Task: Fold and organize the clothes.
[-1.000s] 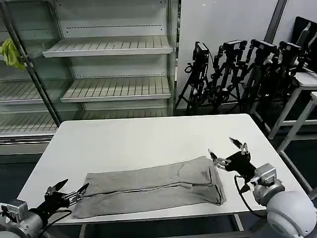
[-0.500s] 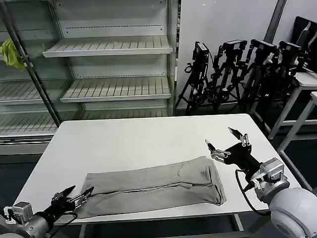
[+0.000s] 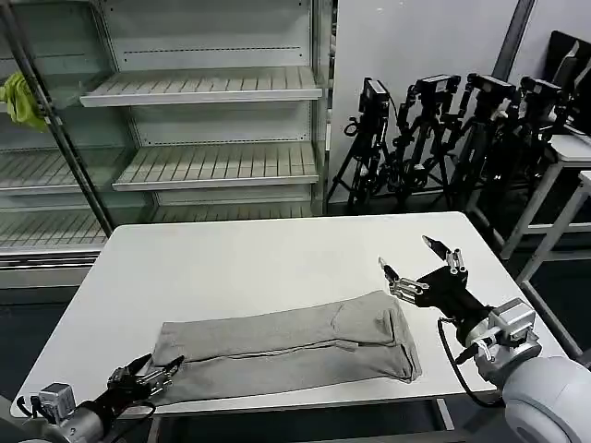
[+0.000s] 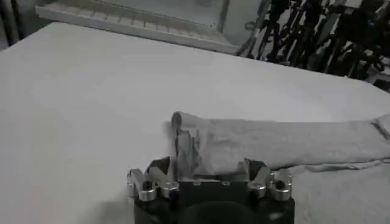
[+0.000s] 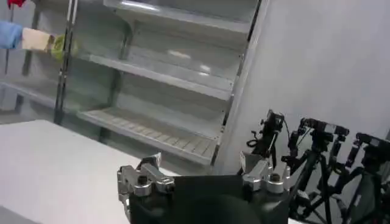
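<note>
The clothes are one light grey T-shirt [image 3: 295, 346], folded into a long narrow strip along the near part of the white table [image 3: 249, 258]. My left gripper [image 3: 152, 369] is low at the strip's left end, open. In the left wrist view the rumpled end of the T-shirt [image 4: 286, 143] lies between the spread fingers [image 4: 149, 179] of my left gripper [image 4: 207, 173]. My right gripper [image 3: 406, 257] hangs open in the air just beyond the strip's right end, touching nothing. In the right wrist view my right gripper [image 5: 198, 164] faces the shelves with nothing between its fingers.
A metal shelf unit [image 3: 212, 88] stands behind the table, with a yellow-green cloth [image 3: 20, 97] hanging at its left. Black camera tripods [image 3: 443, 129] crowd the back right. Another white table [image 3: 572, 148] is at the far right. The table's far half is bare.
My left gripper has sunk and slid right onto the shirt's left end. My right gripper has lifted up and back, away from the shirt's right end. The shirt lies as before.
</note>
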Robot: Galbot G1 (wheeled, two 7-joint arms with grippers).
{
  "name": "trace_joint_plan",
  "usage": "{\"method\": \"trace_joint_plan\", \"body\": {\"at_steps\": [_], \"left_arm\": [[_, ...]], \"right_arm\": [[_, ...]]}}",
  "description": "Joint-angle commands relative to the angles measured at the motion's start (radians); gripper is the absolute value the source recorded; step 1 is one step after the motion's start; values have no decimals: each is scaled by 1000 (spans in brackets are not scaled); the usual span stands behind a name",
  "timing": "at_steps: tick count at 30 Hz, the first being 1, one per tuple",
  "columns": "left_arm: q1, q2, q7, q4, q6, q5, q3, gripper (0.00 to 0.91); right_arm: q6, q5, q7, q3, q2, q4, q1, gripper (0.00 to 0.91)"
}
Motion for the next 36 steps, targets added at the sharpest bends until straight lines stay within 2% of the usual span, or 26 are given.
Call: {"method": "trace_joint_plan", "body": {"at_steps": [1,9,16,28,36], "left_arm": [[-7,-11,7,8,2,22,15,292],[3,-12,19,-4,-3,32,15,81],[1,-22,20,-13,-8,41,12,50],[8,-18,25,-22,-15,48,-22,50],[40,58,21,-15,-18,35,-116,50]], "right_arm": [[1,-7,-1,24,15,15,-43,907],[0,-6,-1,46,19,33,-67,907],[1,-8,-2,47,29,38,-72,907],[8,-13,-7,36,48,40,-65,907],[21,-11,-15,30,53,37,-42,907]]}}
